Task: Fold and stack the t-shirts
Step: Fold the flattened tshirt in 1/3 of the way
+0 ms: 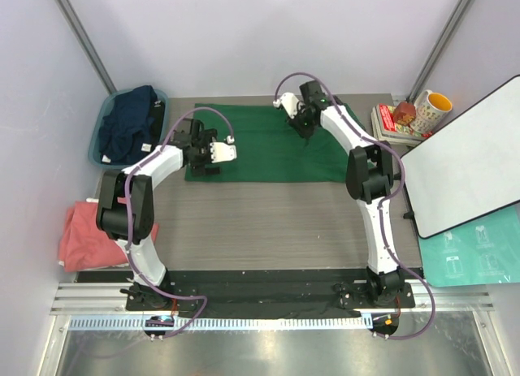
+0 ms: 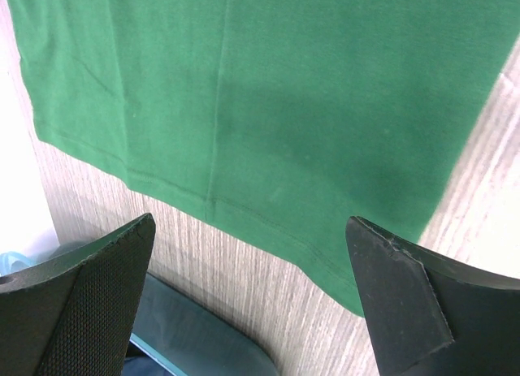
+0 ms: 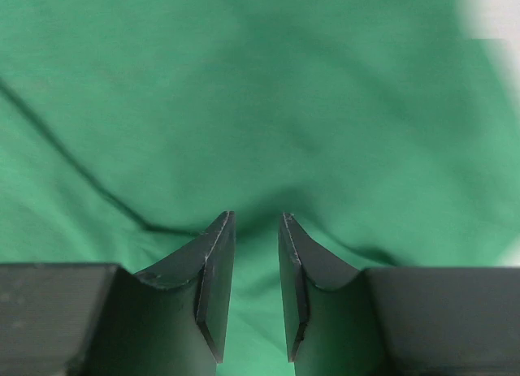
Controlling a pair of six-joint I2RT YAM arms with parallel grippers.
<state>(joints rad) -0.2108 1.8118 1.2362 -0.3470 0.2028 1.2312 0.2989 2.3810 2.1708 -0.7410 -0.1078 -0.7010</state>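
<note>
Lying flat: green t-shirt (image 1: 268,144), under right fingers (image 3: 215,287), hem beside left fingers (image 2: 97,303).

Green t-shirt (image 1: 268,149), navy t-shirt (image 1: 130,120), salmon-pink t-shirt (image 1: 85,234), teal tub (image 1: 162,96).

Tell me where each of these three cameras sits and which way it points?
Top external: above and behind the arms, looking down at the table; left arm and right arm show whole.
Left wrist: on that wrist, facing the hem of the green t-shirt; left gripper shows, fingers wide open.
Right wrist: close over that t-shirt; right gripper shows, fingers narrowly parted.
Shared: all three see the green t-shirt.
</note>
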